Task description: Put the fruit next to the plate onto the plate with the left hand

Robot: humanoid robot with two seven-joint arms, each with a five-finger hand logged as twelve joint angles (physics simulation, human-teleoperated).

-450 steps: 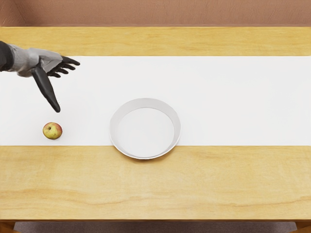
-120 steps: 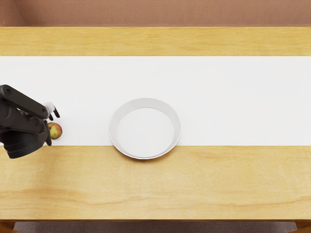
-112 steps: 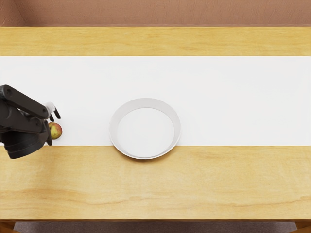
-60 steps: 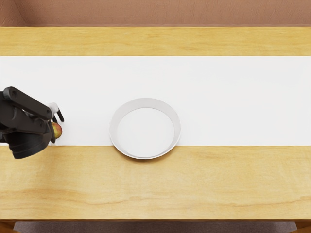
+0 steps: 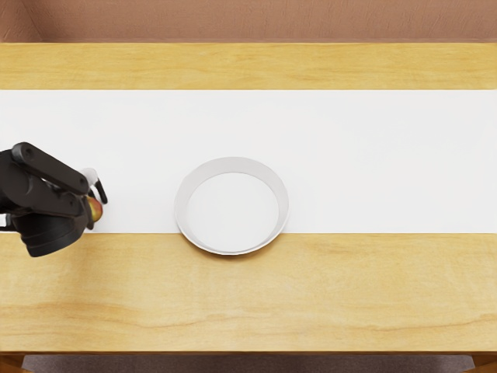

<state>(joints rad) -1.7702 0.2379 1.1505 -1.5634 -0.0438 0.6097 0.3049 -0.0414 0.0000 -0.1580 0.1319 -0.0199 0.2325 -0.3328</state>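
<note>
My left hand (image 5: 85, 203) comes in from the left edge, its black fingers curled around a small red-yellow apple (image 5: 95, 208). Only a sliver of the apple shows at the hand's right side; the rest is hidden by the palm and fingers. The apple sits over the white runner near its front edge. A round white plate (image 5: 231, 162) lies on the runner to the right, well apart from the hand, with nothing in it. The right hand is out of view.
A white runner (image 5: 349, 148) crosses the wooden table (image 5: 272, 295) from side to side. The table's front edge runs along the bottom of the view.
The left hand came down from above the apple and closed around it. Over the last second the hand and apple have shifted slightly to the right, hiding more of the apple.
</note>
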